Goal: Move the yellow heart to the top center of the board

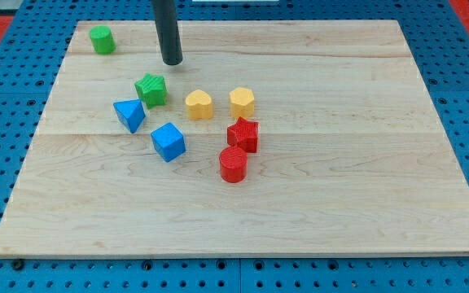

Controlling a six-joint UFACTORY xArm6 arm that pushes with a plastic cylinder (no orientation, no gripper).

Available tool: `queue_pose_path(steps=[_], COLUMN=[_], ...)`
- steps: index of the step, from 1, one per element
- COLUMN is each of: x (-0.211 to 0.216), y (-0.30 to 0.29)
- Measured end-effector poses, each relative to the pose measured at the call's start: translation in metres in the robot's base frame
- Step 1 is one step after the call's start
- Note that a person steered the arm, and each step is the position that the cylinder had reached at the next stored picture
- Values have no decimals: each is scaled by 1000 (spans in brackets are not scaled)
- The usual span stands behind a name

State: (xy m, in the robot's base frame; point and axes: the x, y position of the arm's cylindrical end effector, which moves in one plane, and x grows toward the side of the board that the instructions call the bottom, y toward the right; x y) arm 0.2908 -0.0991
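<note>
The yellow heart [199, 104] lies a little left of the board's middle, in the upper half. My tip [172, 61] is above and to the left of it, apart from it, near the view's top. A yellow hexagon [242, 102] sits just right of the heart. A green star [151, 89] sits left of the heart, just below my tip.
A blue triangular block [129, 115] and a blue cube [168, 142] lie below the green star. A red star [243, 134] and a red cylinder [234, 164] lie below the yellow hexagon. A green cylinder [101, 39] stands at the top left corner of the wooden board [365, 163].
</note>
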Motion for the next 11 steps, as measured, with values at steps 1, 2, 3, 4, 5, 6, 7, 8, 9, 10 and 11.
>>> queue_pose_path(steps=[1, 2, 3, 4, 5, 6, 7, 8, 9, 10, 11], x=[31, 69, 69, 69, 69, 84, 110, 147, 158, 144, 127], y=[53, 109, 121, 137, 138, 139, 133, 107, 87, 68, 41])
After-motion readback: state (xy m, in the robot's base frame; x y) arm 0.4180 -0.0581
